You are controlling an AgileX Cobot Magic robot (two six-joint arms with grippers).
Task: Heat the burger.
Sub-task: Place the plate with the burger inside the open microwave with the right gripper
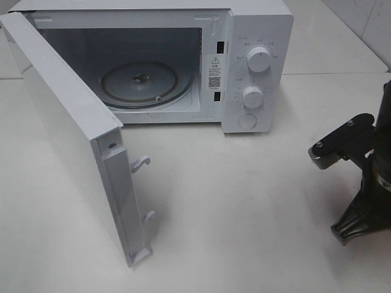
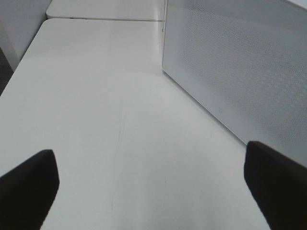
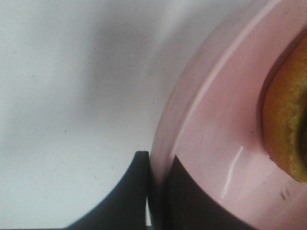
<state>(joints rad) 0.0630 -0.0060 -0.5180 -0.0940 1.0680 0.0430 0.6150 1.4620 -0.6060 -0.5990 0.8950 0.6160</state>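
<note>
White tabletop (image 1: 244, 213) fills the scene, and at its far side stands a boxy white microwave oven (image 1: 278, 36) with its white door (image 1: 61, 140) swung wide open toward the left of the high view. Two white latch hooks (image 1: 140, 163) stick out from the door's free edge. Inside the cavity lies a round clear glass turntable (image 1: 140, 82). On the control panel at the oven's right sit two round white knobs, an upper one (image 1: 259, 61) and a lower one (image 1: 252, 96), with a round white button (image 1: 247, 121) below them. The black right arm (image 1: 366, 183) stands at the right edge of the high view, well apart from the oven. In its wrist view the right gripper (image 3: 158, 191) is clenched on the rim of a round glossy pink plate (image 3: 216, 120), one dark finger on each side of that rim. The golden-brown burger (image 3: 288, 129) rests on this plate, only an edge of its bun showing, with bare table beneath and beside the plate. The left gripper (image 2: 153, 191) is released, its black fingertips (image 2: 29, 187) spread wide above the table, near the perforated outer face of the open door.
</note>
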